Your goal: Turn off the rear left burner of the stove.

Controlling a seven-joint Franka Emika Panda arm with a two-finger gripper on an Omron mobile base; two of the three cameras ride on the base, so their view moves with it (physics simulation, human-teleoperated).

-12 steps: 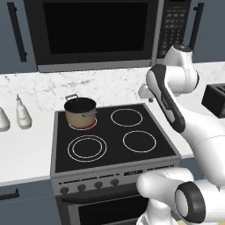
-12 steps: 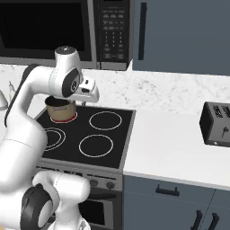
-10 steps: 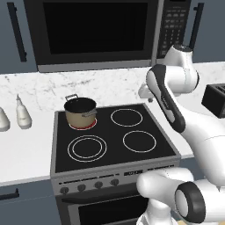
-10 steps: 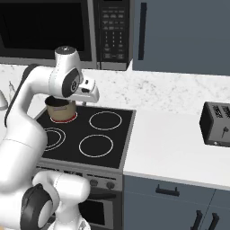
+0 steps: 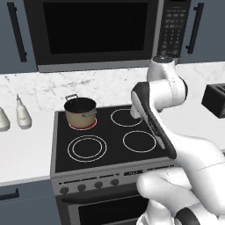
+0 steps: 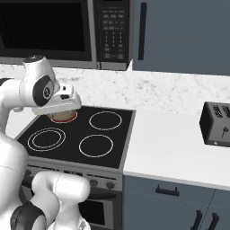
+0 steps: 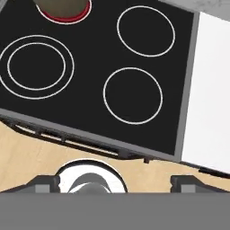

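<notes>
The stove (image 5: pixel 114 145) sits under the microwave (image 5: pixel 94 33), and the rear left burner (image 5: pixel 82 125) is the small ring glowing red at the back left of the black glass, with a tan pot (image 5: pixel 79 111) standing on it. The burner is lit, so the task is not yet done.

What the coming move turns on is the row of small dark knobs (image 5: pixel 89 185) along the grey steel front, below the glass. The gripper (image 7: pixel 116 182) hangs high over the cooktop looking down, so the knobs lie well below it and toward the robot's side, on a face that points outward, not upward. By my judgement the hand must come down in front of the stove and turn to face that panel.

The hand view shows the two dark finger tips (image 7: pixel 43 182) standing far apart with nothing between them; the jaws are wide and empty. It catches the front edge of the stove only edge-on, so which knob serves the rear left ring cannot be told there. The left base view shows the knobs plainly, too small to read any marks. The right base view shows the toaster (image 6: pixel 217 124) well off on the counter (image 6: pixel 170 148)
</notes>
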